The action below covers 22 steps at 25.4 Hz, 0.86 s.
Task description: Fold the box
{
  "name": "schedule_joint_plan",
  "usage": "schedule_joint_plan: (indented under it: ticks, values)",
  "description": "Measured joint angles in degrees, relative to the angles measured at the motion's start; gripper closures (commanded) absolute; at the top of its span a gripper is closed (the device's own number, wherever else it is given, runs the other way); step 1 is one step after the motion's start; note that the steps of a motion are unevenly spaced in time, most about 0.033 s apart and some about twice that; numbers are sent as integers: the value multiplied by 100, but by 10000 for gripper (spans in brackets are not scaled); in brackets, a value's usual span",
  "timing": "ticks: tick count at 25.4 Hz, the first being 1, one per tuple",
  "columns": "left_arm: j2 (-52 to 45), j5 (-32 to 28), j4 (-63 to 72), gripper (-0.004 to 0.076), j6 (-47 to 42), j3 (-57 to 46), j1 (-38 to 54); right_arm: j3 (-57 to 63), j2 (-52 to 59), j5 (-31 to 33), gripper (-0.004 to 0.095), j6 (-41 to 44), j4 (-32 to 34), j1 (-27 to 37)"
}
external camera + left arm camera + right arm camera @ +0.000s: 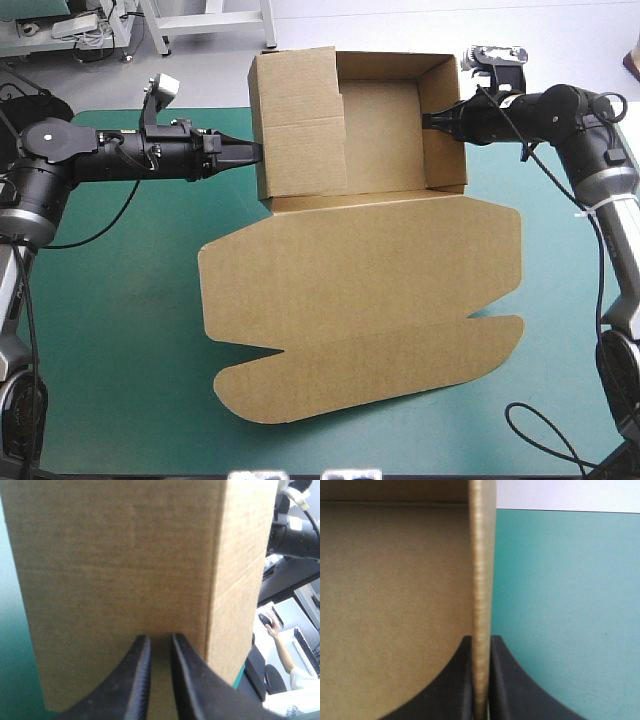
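The brown box stands at the table's far side with its walls raised, and its lid lies flat toward the near edge. My left gripper meets the outer face of the left wall. Its black fingers are all but shut, with brown board in the narrow gap. My right gripper is shut on the right wall, which runs edge-on between its fingers. One finger is inside the tray and the other outside.
The teal-green cover shows bare on both sides of the flat lid and along the near edge. A person's arm is seen far off in the room beyond the box, away from the table.
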<state>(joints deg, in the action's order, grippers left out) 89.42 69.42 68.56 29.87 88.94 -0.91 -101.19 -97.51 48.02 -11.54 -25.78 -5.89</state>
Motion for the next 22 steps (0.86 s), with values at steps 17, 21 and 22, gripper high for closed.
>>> schedule_joint_plan:
  ticks: [17, 21, 22]
  values:
    - [0, -619, -1231, 293, -129, 0, 0, 0, -158, -510, 912, 356, 653, -716]
    - [63, -735, -1706, 458, -301, -19, 0, 6, -183, -722, 904, 580, 1092, -1111]
    - [137, -805, -1818, 495, -327, -19, 5, 6, -184, -722, 904, 629, 1202, -1174]
